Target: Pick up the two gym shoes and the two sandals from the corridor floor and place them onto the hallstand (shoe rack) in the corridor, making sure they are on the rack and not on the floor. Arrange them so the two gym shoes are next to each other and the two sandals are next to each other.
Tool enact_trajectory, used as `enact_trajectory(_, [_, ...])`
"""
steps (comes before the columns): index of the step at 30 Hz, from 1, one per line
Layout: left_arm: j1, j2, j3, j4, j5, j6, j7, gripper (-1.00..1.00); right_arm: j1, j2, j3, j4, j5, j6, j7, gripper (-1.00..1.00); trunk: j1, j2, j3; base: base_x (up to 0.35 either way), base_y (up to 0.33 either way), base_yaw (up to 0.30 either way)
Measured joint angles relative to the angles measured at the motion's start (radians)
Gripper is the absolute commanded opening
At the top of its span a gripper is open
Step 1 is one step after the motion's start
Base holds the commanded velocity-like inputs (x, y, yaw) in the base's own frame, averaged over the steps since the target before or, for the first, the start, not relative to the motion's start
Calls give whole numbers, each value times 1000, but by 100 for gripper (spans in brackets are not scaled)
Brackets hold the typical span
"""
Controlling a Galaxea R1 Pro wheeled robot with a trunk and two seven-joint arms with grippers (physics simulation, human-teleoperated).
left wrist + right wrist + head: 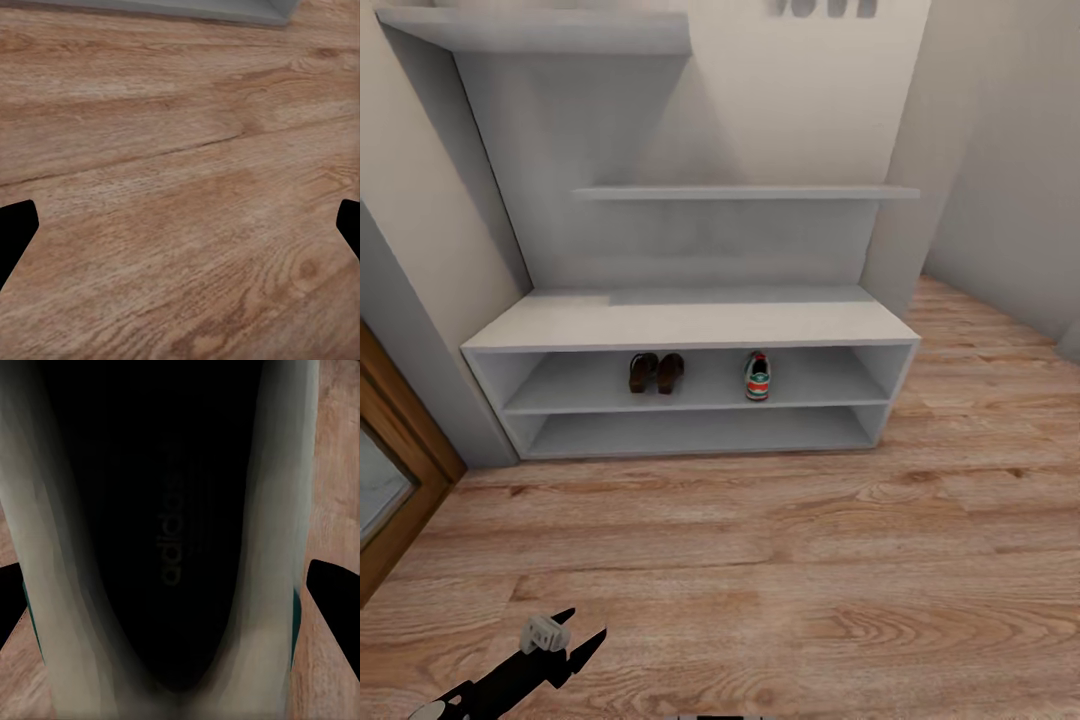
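On the upper shelf of the hallstand: two sandals side by side at left, one gym shoe well apart at right. Low at near left, over the corridor floor, left gripper spread and empty. Between the right gripper fingertips, the second gym shoe, dark opening up close; grip contact impossible to tell.

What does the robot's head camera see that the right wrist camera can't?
Head view alone: the hallstand with two brown sandals side by side and one gym shoe on its upper shelf, and the left end effector low over the floor. Right wrist view alone: a close look into another gym shoe, its dark inside printed "adidas", between the right end effector's fingertips. Both share the wood-plank corridor floor.
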Motion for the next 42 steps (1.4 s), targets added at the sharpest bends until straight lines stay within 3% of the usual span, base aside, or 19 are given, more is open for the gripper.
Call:
enact_trajectory(11, [0, 1, 0, 0, 0, 1, 0, 100, 0, 14, 1, -3, 0, 0, 54, -100, 0, 0, 0, -6, -1, 0])
enact_trajectory(15, [0, 1, 1, 0, -2, 0, -1, 100, 0, 81, 62, -64, 3, -1, 58, -100, 0, 0, 0, 0, 0, 0])
enact_trajectory(18, [0, 1, 1, 0, -3, 0, -1, 100, 0, 102, 68, -72, 2, 0, 59, -100, 0, 0, 0, 0, 0, 0])
enact_trajectory(19, [0, 1, 0, 1, -6, -1, -3, 100, 0, 115, 89, -72, 11, 0, 60, -100, 0, 0, 0, 0, 0, 0])
enact_trajectory(22, [1, 0, -3, 2, -9, -1, -4, 100, 0, 120, 171, -61, 28, 2, 60, -100, 0, 0, 0, 0, 0, 0])
enact_trajectory(23, [1, 0, -5, 3, -10, -2, -5, 100, 0, 121, 235, -47, 38, 3, 58, -100, 0, 0, 0, 0, 0, 0])
enact_trajectory(24, [1, 0, -6, 3, -12, -2, -6, 100, 0, 121, 274, -38, 42, 3, 57, -100, 0, 0, 0, 0, 0, 0])
enact_trajectory(26, [1, 0, -11, 4, -18, -2, -16, 100, 0, 120, 402, -11, 51, 6, 53, -100, 0, 0, 0, 0, 0, 0])
enact_trajectory(27, [1, 0, -13, 5, -21, -1, -20, 100, 0, 119, 444, -4, 53, 6, 51, -100, 0, 0, 0, 0, 0, 0])
enact_trajectory(28, [1, 0, -17, 7, -26, -1, -30, 100, 0, 119, 528, 6, 54, 8, 40, -100, 0, 0, 0, 0, 0, 0])
enact_trajectory(32, [1, 1, -23, 19, -33, -1, -45, 100, -1, 119, 698, 15, 55, 30, -12, -100, 0, 0, 0, 0, 0, 0])
enact_trajectory(33, [1, 1, -25, 23, -34, -1, -49, 100, -5, 121, 772, 17, 55, 57, -48, -100, 0, 0, 0, 0, 0, 0])
enact_trajectory(35, [1, 2, -26, 25, -35, -1, -54, 100, -14, 125, 847, 18, 54, 98, -86, -100, 0, 0, 0, 0, 0, 0])
enact_trajectory(36, [1, 3, -27, 27, -36, -1, -62, 100, -30, 134, 918, 18, 52, 147, -123, -100, 0, 0, 0, 0, 0, 0])
enact_trajectory(38, [1, 5, -26, 29, -36, 0, -74, 100, -53, 151, 987, 15, 50, 206, -158, -100, 0, 0, 0, 0, 0, 0])
enact_trajectory(39, [1, 7, -25, 30, -35, 0, -91, 100, -81, 172, 1044, 14, 51, 264, -188, -100, 0, 0, 0, 0, 0, 0])
enact_trajectory(41, [1, 10, -23, 30, -34, 0, -115, 100, -114, 201, 1097, 16, 49, 319, -217, -100, 0, 0, 0, 0, 0, 0])
enact_trajectory(42, [1, 11, -21, 31, -35, 0, -143, 100, -148, 234, 1139, 19, 52, 367, -249, -100, 0, 0, 0, 0, 0, 0])
